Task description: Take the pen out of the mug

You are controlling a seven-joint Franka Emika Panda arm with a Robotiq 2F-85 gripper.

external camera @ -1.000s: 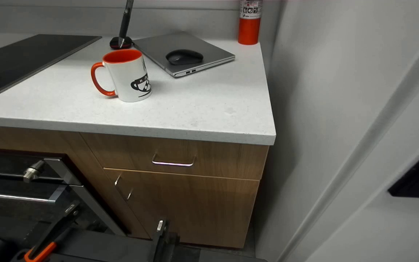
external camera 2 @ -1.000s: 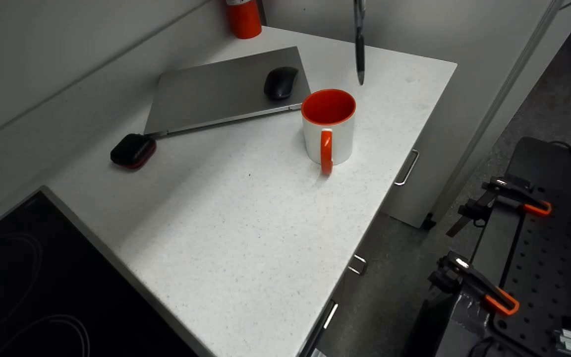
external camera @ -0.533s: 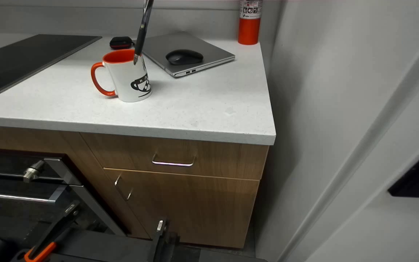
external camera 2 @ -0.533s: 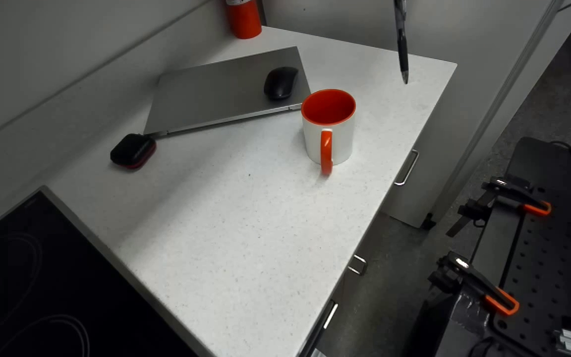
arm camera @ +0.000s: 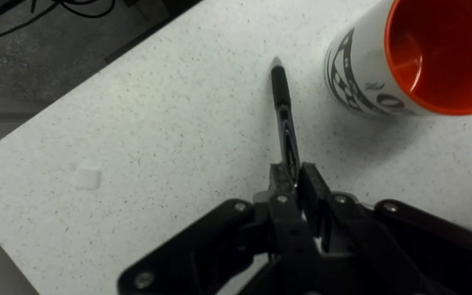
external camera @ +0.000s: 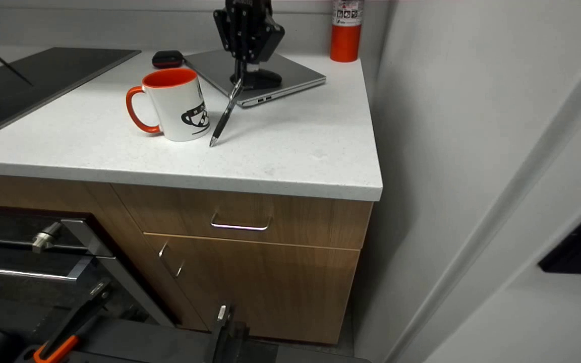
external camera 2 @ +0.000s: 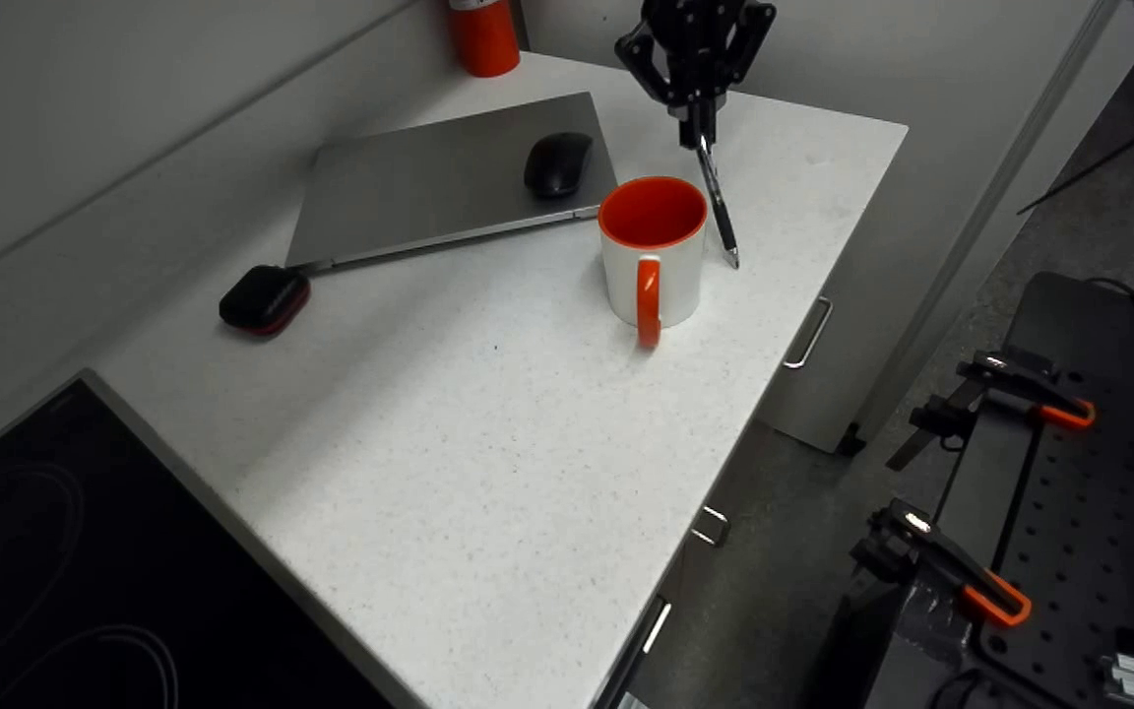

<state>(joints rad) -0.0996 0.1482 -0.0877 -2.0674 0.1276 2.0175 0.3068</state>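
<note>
On a pale speckled counter (external camera: pixel 290 151), the black pen (external camera: pixel 226 115), pinched in the pincer (arm camera: pixel 293 175), had just come down outside the white mug (external camera: pixel 179 108), to its right in both exterior views, so apparently only its release remained.

Mug (external camera: pixel 177 108): looks like glazed ceramic, smooth and glossy, highlight on the inner wall in the wrist view. Pen (arm camera: pixel 286 119): matt grip, glossy barrel, metallic-looking tip. Gripper (arm camera: pixel 294 176): mostly matt dark finish, bright metal screw heads (arm camera: pixel 240 206). Countertop (external camera 2: pixel 488 443): smooth, speckled stone look, low sheen. Cooktop (external camera 2: pixel 104 561): glossy glass look, metal-look trim. Laptop (external camera 2: pixel 439 182): smooth satin, metal look. Mouse (external camera 2: pixel 559 165): smooth plastic look, dull sheen. Drawer front (external camera: pixel 300 222): matt wood grain; handle (external camera: pixel 240 228): polished metal. Red cylinder (external camera: pixel 345 43): smooth, satin, printed label (external camera: pixel 347 12)
</note>
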